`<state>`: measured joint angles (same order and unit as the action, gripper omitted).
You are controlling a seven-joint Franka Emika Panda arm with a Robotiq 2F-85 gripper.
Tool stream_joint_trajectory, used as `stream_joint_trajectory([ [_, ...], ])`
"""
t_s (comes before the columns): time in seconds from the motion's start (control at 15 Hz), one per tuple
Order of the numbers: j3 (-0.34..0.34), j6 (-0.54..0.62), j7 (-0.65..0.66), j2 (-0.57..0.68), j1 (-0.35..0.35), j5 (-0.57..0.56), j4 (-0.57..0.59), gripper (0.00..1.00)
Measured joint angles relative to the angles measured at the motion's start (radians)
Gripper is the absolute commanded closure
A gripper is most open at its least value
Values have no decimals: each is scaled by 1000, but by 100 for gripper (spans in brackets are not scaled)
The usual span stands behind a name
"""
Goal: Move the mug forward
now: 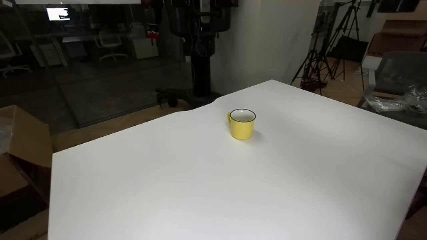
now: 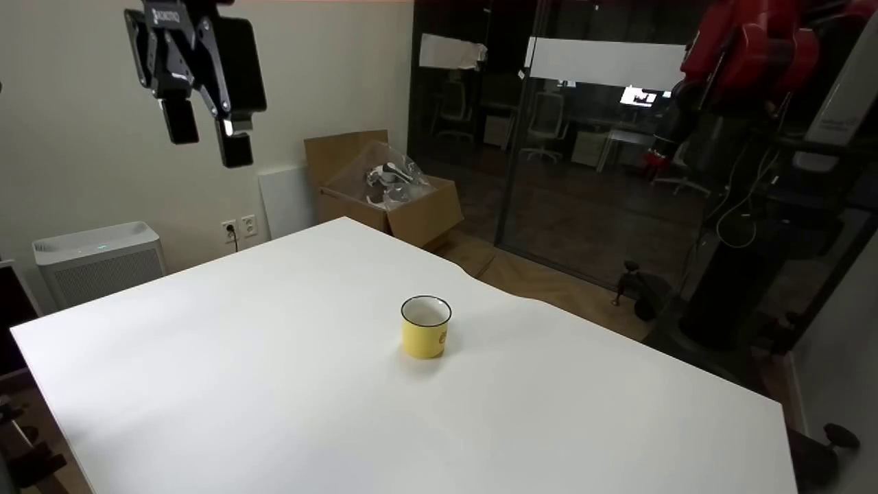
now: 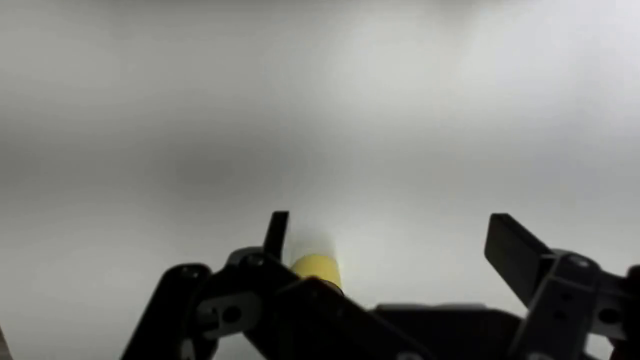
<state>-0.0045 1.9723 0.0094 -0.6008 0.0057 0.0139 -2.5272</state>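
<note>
robotiq lettering tops parted jaws; the mug bears an unreadable mark.

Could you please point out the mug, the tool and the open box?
Mug (image 1: 242,130), in an exterior view: outer wall.
Tool (image 2: 209,145), in an exterior view: midway between fingertips.
Box (image 2: 426,214), in an exterior view: open flap.

In an exterior view, the dark-rimmed yellow cylindrical mug stood upright on the flat white worktop, just right of the frame's middle, its handle to the left. In an exterior view, the black two-fingered pincer hung at upper left, well apart from the mug; the brown cardboard box stood behind the worktop, above centre, and the boxy white appliance at the left. In the wrist view, the mug sat at lower centre, partly hidden by the pincer.
</note>
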Motion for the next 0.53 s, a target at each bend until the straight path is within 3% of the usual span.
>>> stream_joint_trajectory([
  [0.27,14,261,40,51,-47,-49,-18,0],
  [0.53,-3,415,36,221,-94,-62,4,0],
])
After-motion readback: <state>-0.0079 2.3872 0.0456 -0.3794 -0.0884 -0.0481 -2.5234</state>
